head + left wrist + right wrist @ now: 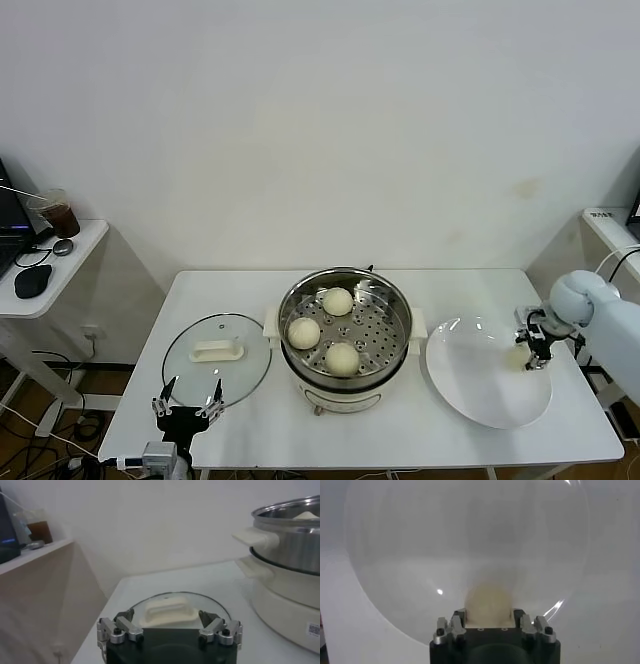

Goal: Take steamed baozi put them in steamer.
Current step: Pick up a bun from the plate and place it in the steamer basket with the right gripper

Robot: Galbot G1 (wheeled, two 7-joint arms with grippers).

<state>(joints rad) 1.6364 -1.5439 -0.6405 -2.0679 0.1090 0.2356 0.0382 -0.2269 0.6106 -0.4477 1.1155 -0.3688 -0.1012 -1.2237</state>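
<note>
At the near left edge of the table the left gripper waits with fingers apart, just before the glass lid. In the middle stands the steamer with three baozi inside. On the right, the right gripper is clamped on the fourth baozi over the plate.

Pale blue-white right arm with rounded joint; black pincers with silver, screw-studded fingers.
</note>
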